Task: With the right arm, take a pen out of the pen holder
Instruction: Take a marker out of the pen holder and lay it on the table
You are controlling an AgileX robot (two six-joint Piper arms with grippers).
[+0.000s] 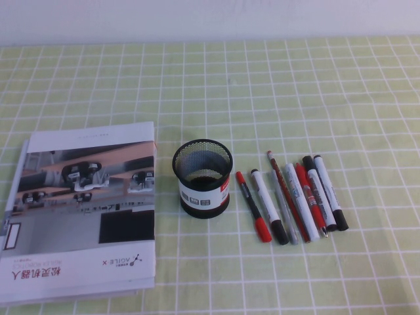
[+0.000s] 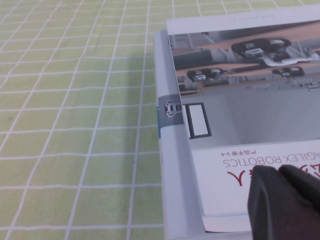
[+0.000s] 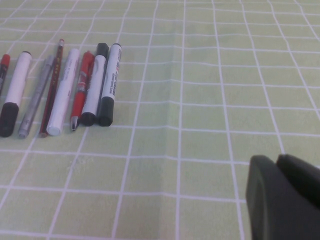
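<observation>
Plainly, the black mesh pen holder [image 1: 202, 178] was stood upright on the green checked cloth [image 1: 328, 85], just beside a stack of booklets [image 1: 85, 216] on its left. A row of pens and markers [image 1: 300, 198] was laid flat on the cloth to its right, near it but not touching. Nothing lay inside the holder, as could be told through the dark mesh. The right gripper [image 3: 276, 162] was held over bare cloth, apart from the pens, its jaws pressed together on nothing. The left gripper [image 2: 279, 172] was held over the booklets, jaws likewise together.
</observation>
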